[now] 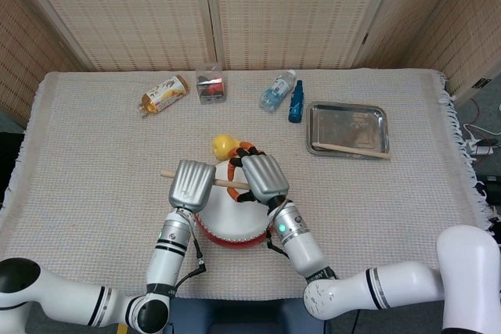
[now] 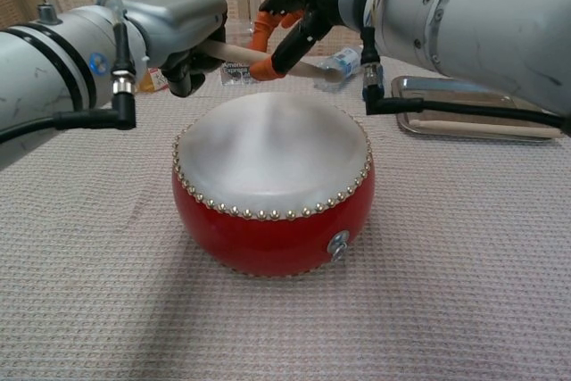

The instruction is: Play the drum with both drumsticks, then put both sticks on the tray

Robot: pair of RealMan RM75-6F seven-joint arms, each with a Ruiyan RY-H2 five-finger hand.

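A red drum [image 2: 272,198] with a pale skin sits low in the middle of the cloth-covered surface [image 1: 94,138], and both hands hover just above its far edge. The left hand [image 1: 191,184] has its fingers [image 2: 183,73] clamped around one drumstick [image 2: 239,53], which lies nearly level across the centre of the chest view, its butt end poking out to the left of the hand in the head view. The stick runs rightward to the right hand [image 1: 263,178], whose orange-tipped fingers [image 2: 278,58] are curled over and against it; whether they truly grip it or only rest on it cannot be told. The stick's tip shows just past them, above the drum's far rim. A second drumstick [image 1: 351,149] lies along the near edge of the metal tray [image 1: 347,114] at the right of the frame, well apart from both hands. Beyond the drum are a yellow object [image 1: 224,145], a blue bottle [image 1: 296,102], a clear bottle [image 1: 278,89], a small clear box [image 1: 210,84] and an amber bottle [image 1: 163,94] lying on its side.
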